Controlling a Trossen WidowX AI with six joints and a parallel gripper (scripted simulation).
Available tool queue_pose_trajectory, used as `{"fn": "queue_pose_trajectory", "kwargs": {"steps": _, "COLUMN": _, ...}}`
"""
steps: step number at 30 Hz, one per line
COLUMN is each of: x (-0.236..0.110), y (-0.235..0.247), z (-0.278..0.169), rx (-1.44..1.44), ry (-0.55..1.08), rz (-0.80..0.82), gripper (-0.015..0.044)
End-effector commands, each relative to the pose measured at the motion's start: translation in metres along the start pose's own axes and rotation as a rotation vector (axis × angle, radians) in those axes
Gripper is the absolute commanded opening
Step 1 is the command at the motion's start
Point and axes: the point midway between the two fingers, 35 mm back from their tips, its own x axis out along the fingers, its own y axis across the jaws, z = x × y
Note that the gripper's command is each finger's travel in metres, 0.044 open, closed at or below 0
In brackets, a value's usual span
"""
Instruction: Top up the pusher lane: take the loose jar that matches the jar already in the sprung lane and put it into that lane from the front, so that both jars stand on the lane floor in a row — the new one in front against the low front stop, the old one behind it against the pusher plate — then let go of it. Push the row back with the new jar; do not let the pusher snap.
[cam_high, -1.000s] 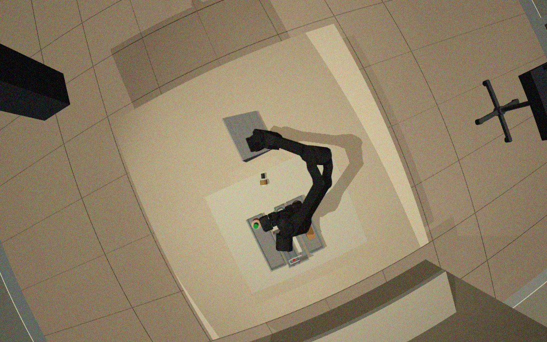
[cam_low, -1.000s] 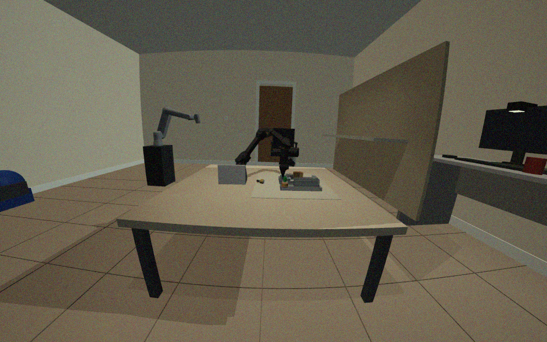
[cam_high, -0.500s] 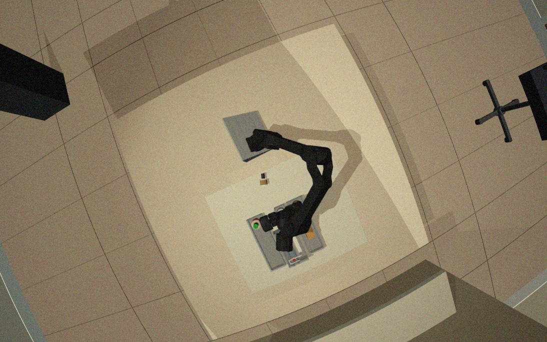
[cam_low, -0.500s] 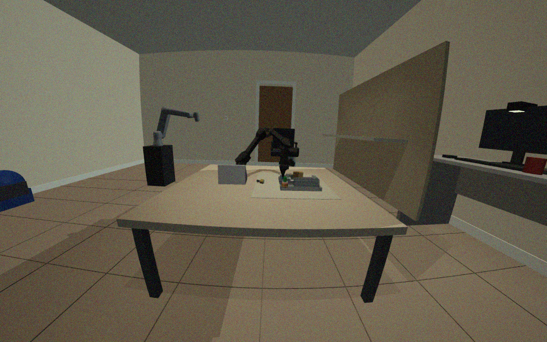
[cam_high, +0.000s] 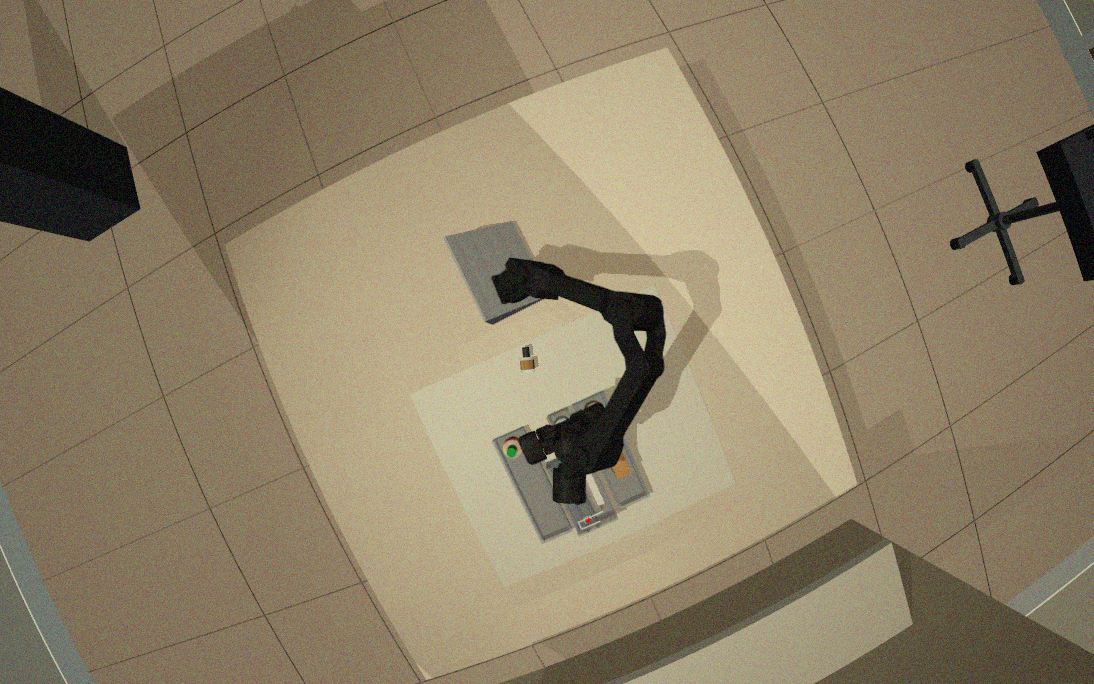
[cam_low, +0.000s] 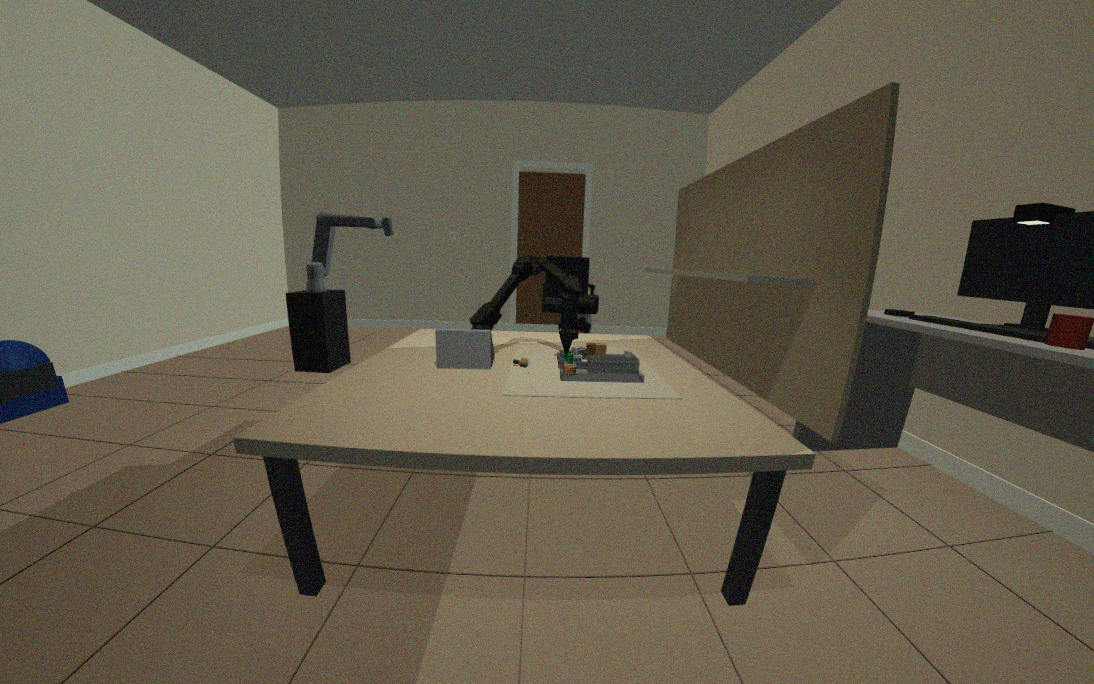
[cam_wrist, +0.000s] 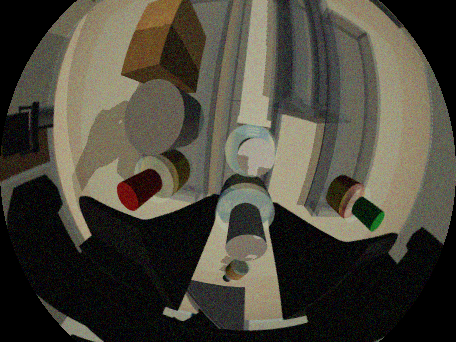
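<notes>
gripper (cam_wrist: 246, 226) is clamped on the new jar (cam_wrist: 247, 230), right at the lane (cam_wrist: 256, 86) mouth against the old jar (cam_wrist: 251, 151); pushing back and letting go remain.

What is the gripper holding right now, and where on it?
The gripper is shut on a pale blue-grey jar with a grey lid, clamped across its body sides.

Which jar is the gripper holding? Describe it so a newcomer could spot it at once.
On the pale mat, find the grey lane fixture. The held jar stands at the middle lane's front, between the black fingers. Its lid is grey; neighbours have red and green lids.
</notes>
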Motion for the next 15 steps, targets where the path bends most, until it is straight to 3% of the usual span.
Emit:
{"fn": "queue_pose_trajectory", "kwargs": {"steps": 1, "x": -0.0024, "y": 0.0009, "z": 0.0069, "rx": -0.009, "ry": -0.021, "rz": 0.002, "gripper": 0.0000}}
{"fn": "queue_pose_trajectory", "kwargs": {"steps": 15, "x": -0.0012, "y": 0.0009, "z": 0.0079, "rx": -0.009, "ry": -0.021, "rz": 0.002, "gripper": 0.0000}}
